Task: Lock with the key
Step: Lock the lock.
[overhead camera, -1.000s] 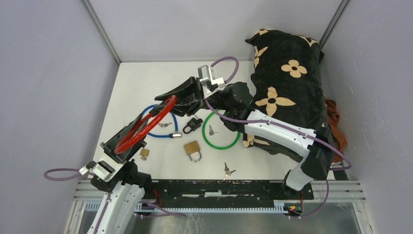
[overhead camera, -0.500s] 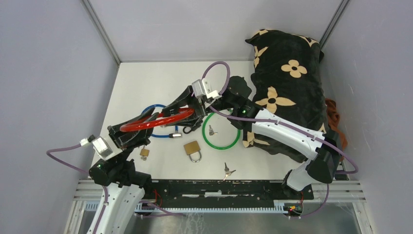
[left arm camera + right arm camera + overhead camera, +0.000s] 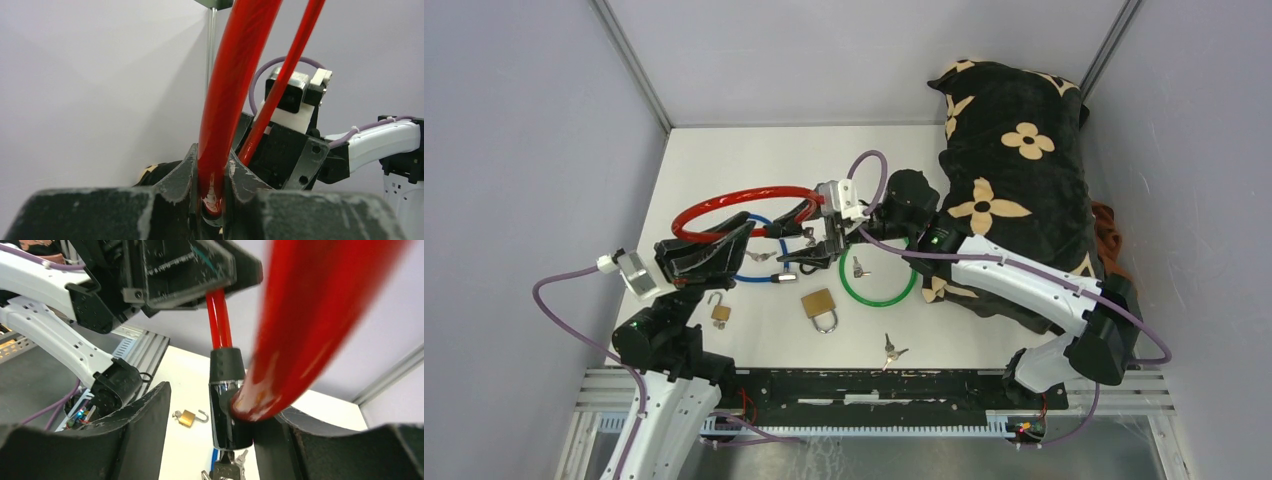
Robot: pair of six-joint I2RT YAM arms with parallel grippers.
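A red cable lock (image 3: pixel 744 192) hangs above the table as a flat loop. My left gripper (image 3: pixel 724 240) is shut on its cable, and in the left wrist view the red cable (image 3: pixel 225 110) is pinched between the jaws (image 3: pixel 212 185). The lock's black-and-chrome barrel (image 3: pixel 227 400) stands upright between the jaws of my right gripper (image 3: pixel 222 402), with a key (image 3: pixel 225 471) and its key ring hanging from the barrel's underside. The right gripper (image 3: pixel 802 237) is open: the barrel rests near its right finger, with a clear gap to the left finger.
On the table lie a blue cable loop (image 3: pixel 759 275), a green cable loop (image 3: pixel 879 298) with a key (image 3: pixel 857 268) inside it, a brass padlock (image 3: pixel 821 305), a small open padlock (image 3: pixel 719 312) and loose keys (image 3: pixel 892 350). A black flowered bag (image 3: pixel 1014 180) fills the right side.
The left arm swung the red loop from a steep tilt to nearly flat and toward the back. The right gripper's jaws opened around the barrel and the wrist came nearer.
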